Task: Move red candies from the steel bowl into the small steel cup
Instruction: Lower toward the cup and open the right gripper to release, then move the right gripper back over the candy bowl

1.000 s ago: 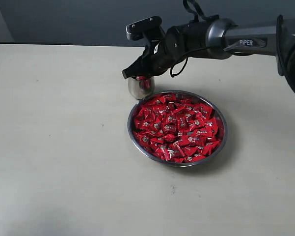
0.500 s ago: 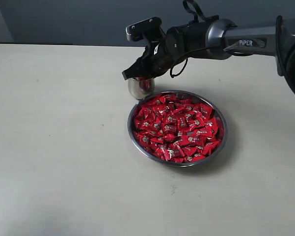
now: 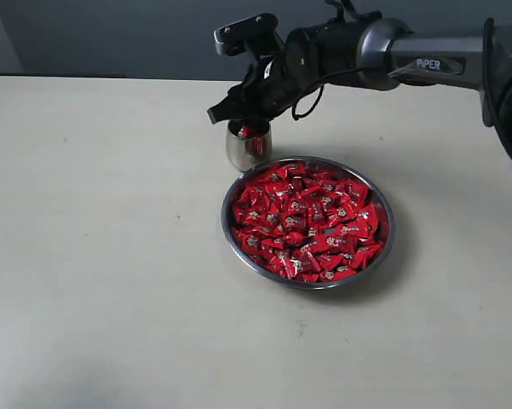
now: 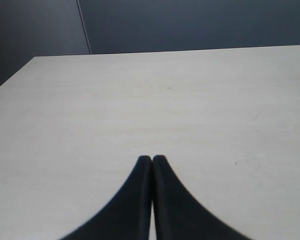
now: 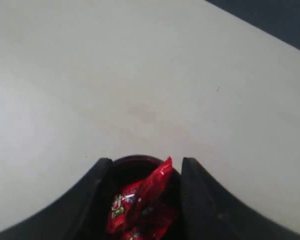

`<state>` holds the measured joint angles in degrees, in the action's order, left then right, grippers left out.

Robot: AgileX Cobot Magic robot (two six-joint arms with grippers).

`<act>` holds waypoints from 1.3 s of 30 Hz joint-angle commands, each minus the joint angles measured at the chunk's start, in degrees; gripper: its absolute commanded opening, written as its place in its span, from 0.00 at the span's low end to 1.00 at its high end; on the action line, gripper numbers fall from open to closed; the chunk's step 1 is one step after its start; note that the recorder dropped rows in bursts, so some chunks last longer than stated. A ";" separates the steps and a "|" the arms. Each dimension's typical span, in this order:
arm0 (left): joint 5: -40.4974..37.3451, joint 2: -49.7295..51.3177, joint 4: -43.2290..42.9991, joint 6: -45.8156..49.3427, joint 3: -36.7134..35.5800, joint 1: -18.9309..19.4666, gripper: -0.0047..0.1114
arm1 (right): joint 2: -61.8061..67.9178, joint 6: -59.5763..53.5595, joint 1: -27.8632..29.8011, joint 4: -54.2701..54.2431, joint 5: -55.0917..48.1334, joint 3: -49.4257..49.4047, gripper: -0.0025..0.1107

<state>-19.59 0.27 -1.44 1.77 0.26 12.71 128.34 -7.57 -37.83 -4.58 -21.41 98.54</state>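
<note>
Right gripper [image 3: 227,114]: is hovering just above the cup's mouth, toward the far side of the table [image 3: 111,256]; its jaws are standing apart and gripping nothing.
Cup [image 3: 248,146]: is standing upright just beyond the bowl's far-left rim; whether the two are touching I cannot tell.
Candy in cup [image 5: 140,197]: is lying inside, one corner poking up at the mouth between the parted jaws.
Bowl [image 3: 225,223]: is sitting right of the table's middle, nearer than the cup.
Candies [image 3: 311,221]: are filling the bowl in a red heap.
Left gripper [image 4: 152,159]: is hanging over bare table, fingers pressed together with nothing between them.
</note>
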 commanded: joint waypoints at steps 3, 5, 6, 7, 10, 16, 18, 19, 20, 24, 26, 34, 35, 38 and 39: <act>0.45 -0.27 -0.13 -0.08 -0.26 -0.27 0.04 | -0.98 -0.30 0.11 0.29 -3.39 2.39 0.40; 0.45 -0.27 -0.13 -0.08 -0.26 -0.27 0.04 | -1.29 -0.30 0.11 0.29 -3.97 2.39 0.40; 0.45 -0.27 -0.13 -0.08 -0.26 -0.27 0.04 | -1.45 -0.30 0.11 0.29 -4.28 2.39 0.40; 0.45 -0.27 -0.13 -0.08 -0.26 -0.27 0.04 | -1.70 -0.30 0.11 0.29 -4.96 2.39 0.40; 0.45 -0.27 -0.13 -0.08 -0.26 -0.27 0.04 | -3.20 -0.30 0.11 0.29 -7.15 2.39 0.40; 0.45 -0.27 -0.13 -0.08 -0.26 -0.27 0.04 | -8.44 -0.30 0.11 0.18 -8.69 2.14 0.39; 0.45 -0.27 -0.13 -0.08 -0.26 -0.27 0.04 | -10.54 -0.30 0.11 -0.64 -8.20 1.05 0.38; 0.45 -0.27 -0.13 -0.08 -0.26 -0.27 0.04 | -11.75 -0.30 0.11 -1.48 -7.54 -0.09 0.38; 0.45 -0.27 -0.13 -0.08 -0.26 -0.27 0.04 | -13.09 -0.30 0.11 -1.94 -6.56 -1.70 0.38; 0.45 -0.27 -0.13 -0.08 -0.26 -0.27 0.04 | -18.79 0.10 0.11 -2.03 0.48 -11.99 0.38; 0.45 -0.27 -0.13 -0.08 -0.26 -0.27 0.04 | -21.73 0.10 0.36 -2.03 3.96 -17.74 0.38; 0.45 -0.27 -0.13 -0.08 -0.26 -0.27 0.04 | -32.48 3.23 4.17 -2.08 9.16 -34.76 0.38; 0.45 -0.27 -0.13 -0.08 -0.26 -0.27 0.04 | -33.38 3.23 4.56 -2.08 9.20 -35.97 0.38; 0.45 -0.27 -0.13 -0.08 -0.26 -0.27 0.04 | -35.51 3.23 5.14 -2.08 9.61 -38.76 0.38; 0.45 -0.27 -0.13 -0.08 -0.26 -0.27 0.04 | -35.91 3.23 5.14 -2.08 9.61 -39.34 0.38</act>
<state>-19.59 0.27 -1.44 1.77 0.26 12.71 94.35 -4.63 -33.27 -6.54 -12.79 61.13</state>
